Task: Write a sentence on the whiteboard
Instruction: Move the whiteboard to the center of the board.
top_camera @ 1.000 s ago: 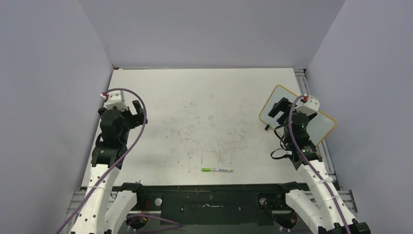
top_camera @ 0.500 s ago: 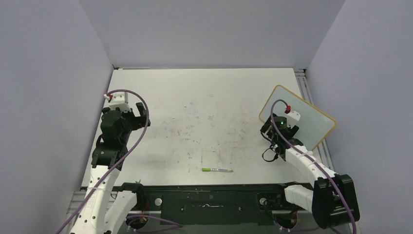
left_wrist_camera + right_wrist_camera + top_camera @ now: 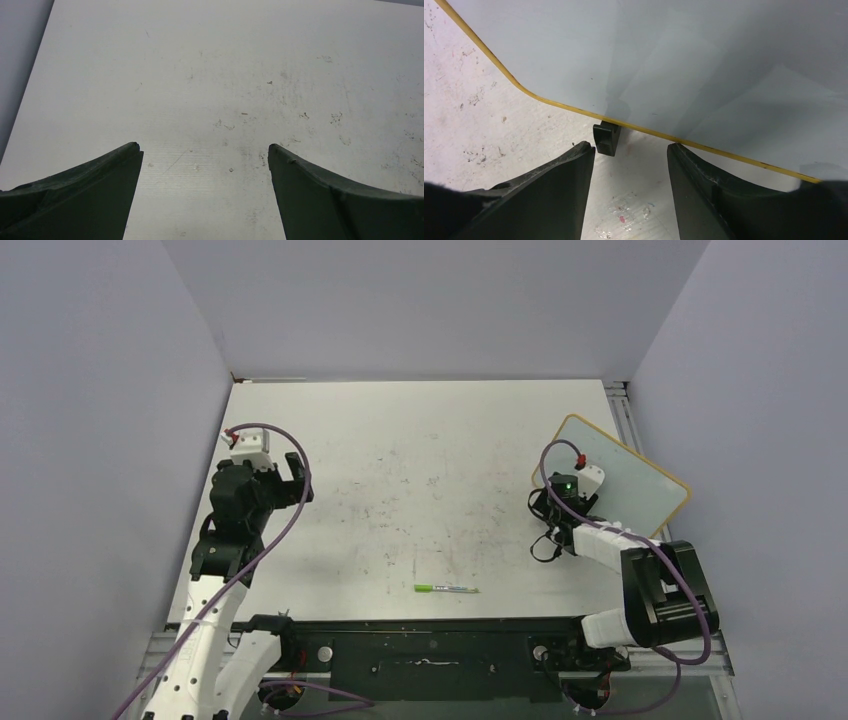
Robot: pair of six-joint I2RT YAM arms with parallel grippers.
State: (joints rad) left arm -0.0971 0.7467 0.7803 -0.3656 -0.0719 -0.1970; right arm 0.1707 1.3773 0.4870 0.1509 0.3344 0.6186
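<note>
The whiteboard [image 3: 632, 476] stands at the right of the table, tilted, with a thin tan frame; its face [image 3: 684, 65] is blank and no sentence shows on it. One black foot [image 3: 606, 138] shows under its lower edge. My right gripper [image 3: 553, 512] [image 3: 630, 148] is open and empty, low at the board's near-left edge, its jaws either side of the foot's front. A green marker [image 3: 446, 589] lies near the table's front edge. My left gripper [image 3: 288, 478] [image 3: 204, 148] is open and empty above the table's left side.
The scuffed white tabletop [image 3: 420, 480] fills the middle. Grey walls close in the left, back and right. A metal rail [image 3: 628, 415] runs along the table's right edge behind the board. The black base bar [image 3: 430, 645] lies at the front.
My right arm has folded down and its gripper has dropped from above the board to the board's near-left edge by the foot. My left gripper has shifted slightly right.
</note>
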